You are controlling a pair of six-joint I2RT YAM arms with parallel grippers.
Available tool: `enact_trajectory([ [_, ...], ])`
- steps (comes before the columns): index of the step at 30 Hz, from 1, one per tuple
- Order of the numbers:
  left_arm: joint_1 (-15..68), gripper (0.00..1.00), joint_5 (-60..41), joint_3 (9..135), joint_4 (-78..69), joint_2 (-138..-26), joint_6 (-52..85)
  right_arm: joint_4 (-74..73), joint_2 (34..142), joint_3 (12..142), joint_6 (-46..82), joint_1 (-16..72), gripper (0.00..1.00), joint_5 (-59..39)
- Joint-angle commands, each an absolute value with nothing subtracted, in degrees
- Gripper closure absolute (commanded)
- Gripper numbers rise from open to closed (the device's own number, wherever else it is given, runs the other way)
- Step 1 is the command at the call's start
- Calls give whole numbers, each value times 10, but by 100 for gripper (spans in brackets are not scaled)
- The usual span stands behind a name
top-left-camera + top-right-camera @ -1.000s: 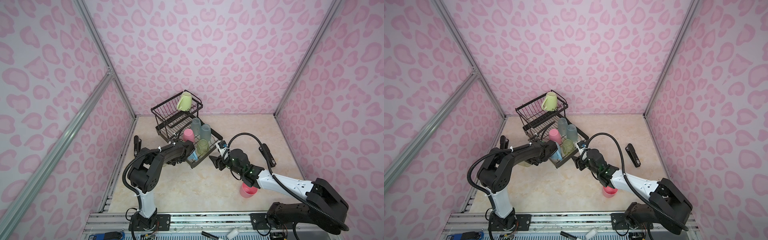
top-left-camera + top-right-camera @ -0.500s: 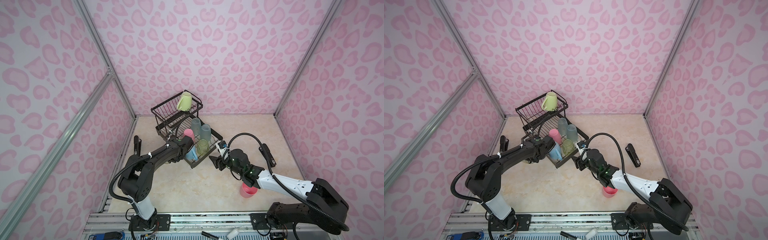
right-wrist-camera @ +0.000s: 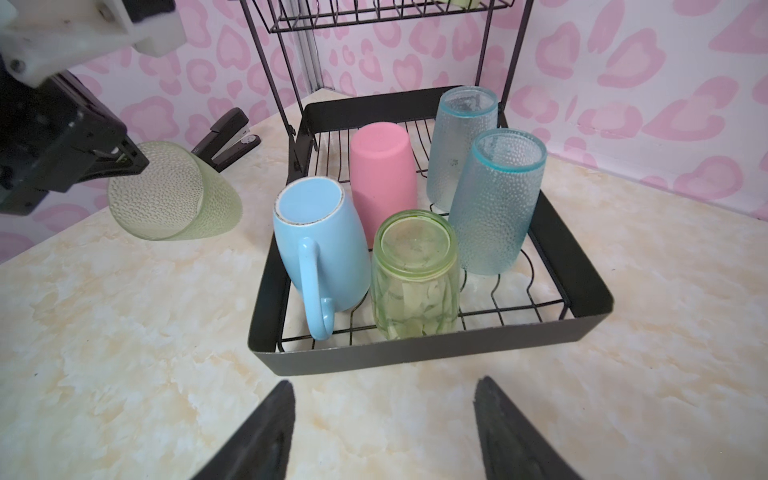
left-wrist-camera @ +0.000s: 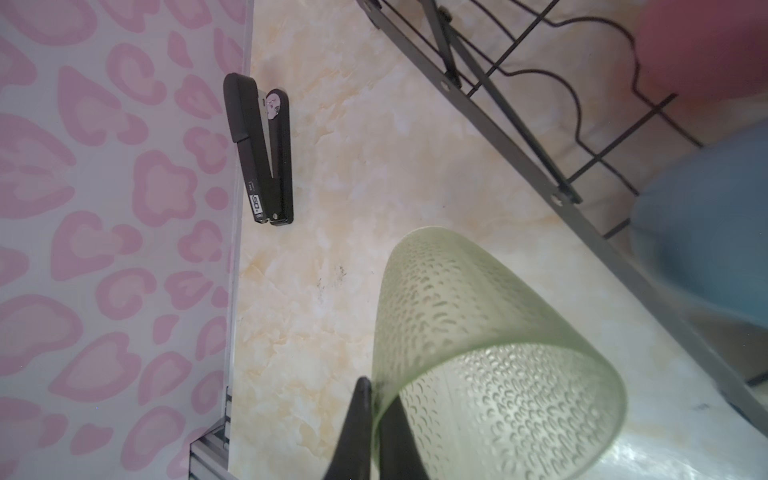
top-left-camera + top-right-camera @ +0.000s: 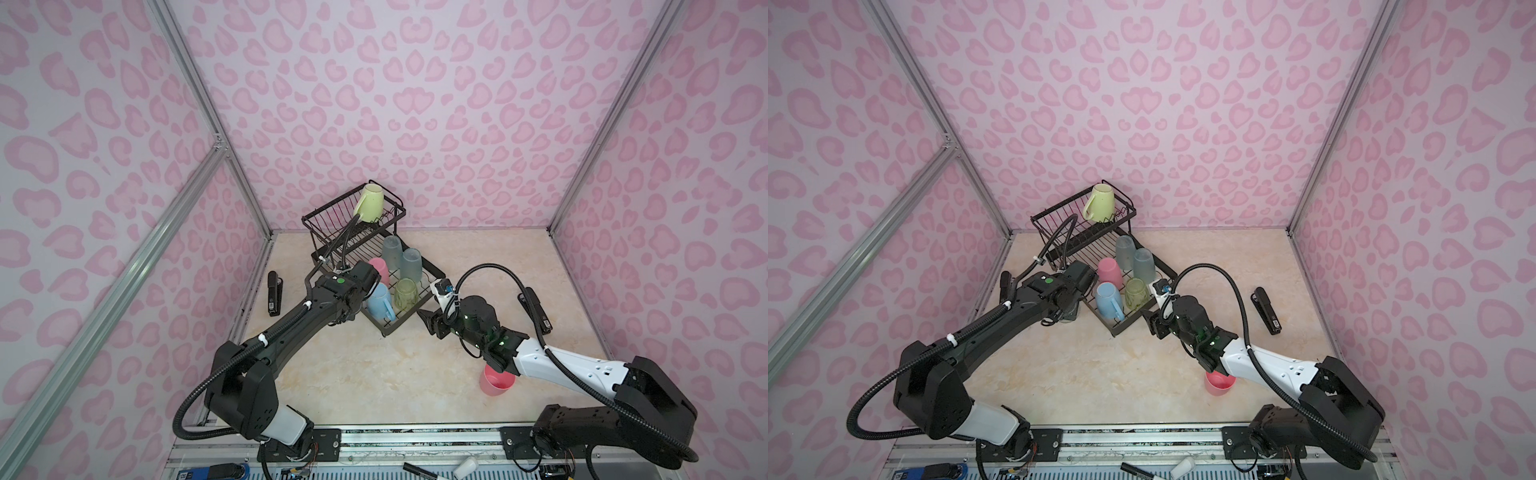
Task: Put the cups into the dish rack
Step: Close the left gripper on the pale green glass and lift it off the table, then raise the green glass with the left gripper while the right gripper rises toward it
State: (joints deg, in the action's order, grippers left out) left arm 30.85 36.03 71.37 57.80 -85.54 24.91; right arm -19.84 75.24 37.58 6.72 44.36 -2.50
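My left gripper [image 4: 380,390] is shut on the rim of a translucent green tumbler [image 4: 478,324], one finger inside and one outside. The tumbler [image 3: 174,195] hangs tilted above the table, just left of the dish rack [image 3: 415,357]. The lower tray holds a light-blue mug [image 3: 320,245], a pink cup [image 3: 382,174], a green tumbler [image 3: 415,274] and two blue-grey tumblers [image 3: 496,199], all upside down. A lime mug [image 5: 369,203] leans in the upper basket. My right gripper [image 3: 385,381] is open and empty in front of the tray's near corner. Another pink cup [image 5: 496,382] stands upright under my right arm.
A black stapler [image 4: 262,149] lies by the left wall, close to the held tumbler. A second stapler [image 5: 536,309] lies right of my right arm. A marker [image 5: 422,471] and small bits sit on the front rail.
My left arm has stretched out and its wrist has shifted slightly left beside the rack, gripper still shut. The right arm has not moved.
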Motion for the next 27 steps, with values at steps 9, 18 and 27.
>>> enact_trajectory([
  [9, 304, 97, 264, 796, 618, -806, 217, -197, 751, 389, 74, 445, 32, -28],
  [18, 261, 97, 159, 863, 624, -759, 196, -189, 749, 416, 78, 445, 32, -36],
  [27, 224, 97, -63, 899, 530, -758, 210, -137, 763, 506, 147, 415, 32, -54],
])
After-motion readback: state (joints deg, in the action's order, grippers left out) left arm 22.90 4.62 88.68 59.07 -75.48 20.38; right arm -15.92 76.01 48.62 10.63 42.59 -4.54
